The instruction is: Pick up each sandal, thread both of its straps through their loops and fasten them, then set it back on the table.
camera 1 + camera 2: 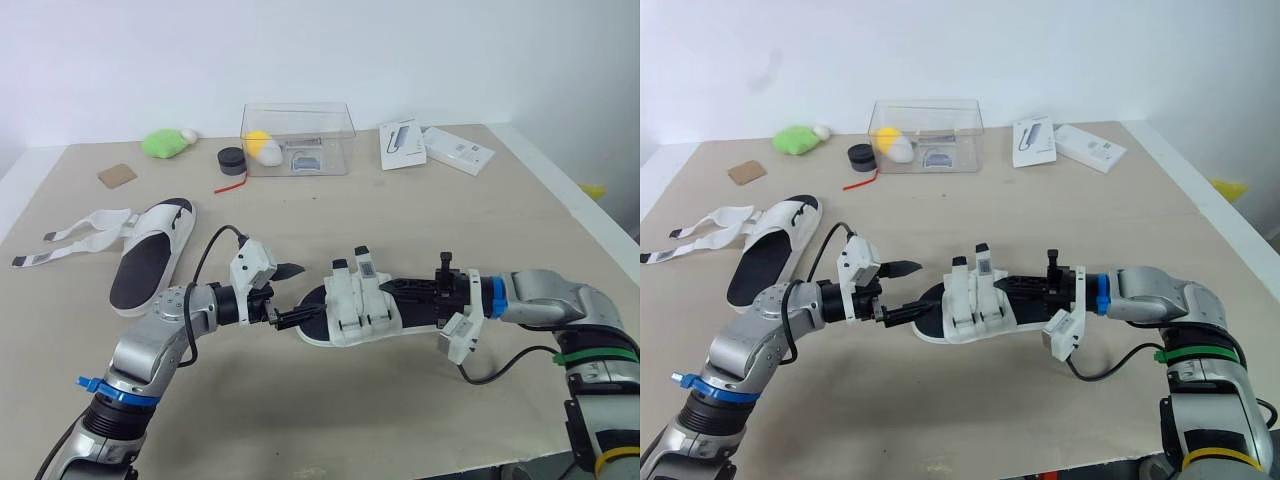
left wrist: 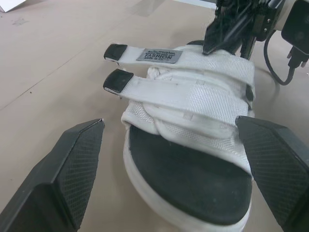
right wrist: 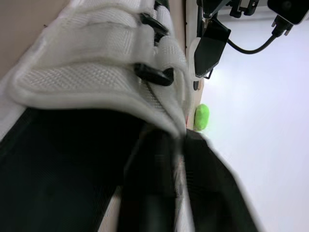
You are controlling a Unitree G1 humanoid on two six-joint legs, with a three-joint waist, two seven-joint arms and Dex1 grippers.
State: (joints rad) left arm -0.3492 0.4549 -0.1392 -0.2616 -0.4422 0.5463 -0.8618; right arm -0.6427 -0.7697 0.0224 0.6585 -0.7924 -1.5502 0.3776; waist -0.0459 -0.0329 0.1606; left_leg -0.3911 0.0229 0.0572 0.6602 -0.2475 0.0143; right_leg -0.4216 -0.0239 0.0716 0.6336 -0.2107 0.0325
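- The white fabric sandal with black footbed [image 1: 350,312] is held up at the centre of the frame above the beige table [image 1: 420,215], with both straps laid across it.
- The right gripper [image 1: 405,290] seems clamped on the sandal's right end. The left gripper [image 1: 298,293] has its fingers apart around the left end and does not touch it.
- I judge it light, with a stiff sole and soft straps, so the sole edge is the best hold.
- There is wide free room. The second white sandal [image 1: 150,255] at the left and the clear plastic box [image 1: 297,140] at upper centre are well apart.

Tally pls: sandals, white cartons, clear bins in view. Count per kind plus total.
Sandals: 2, near sandal and left sandal
White cartons: 2
Clear bin: 1
Total: 5
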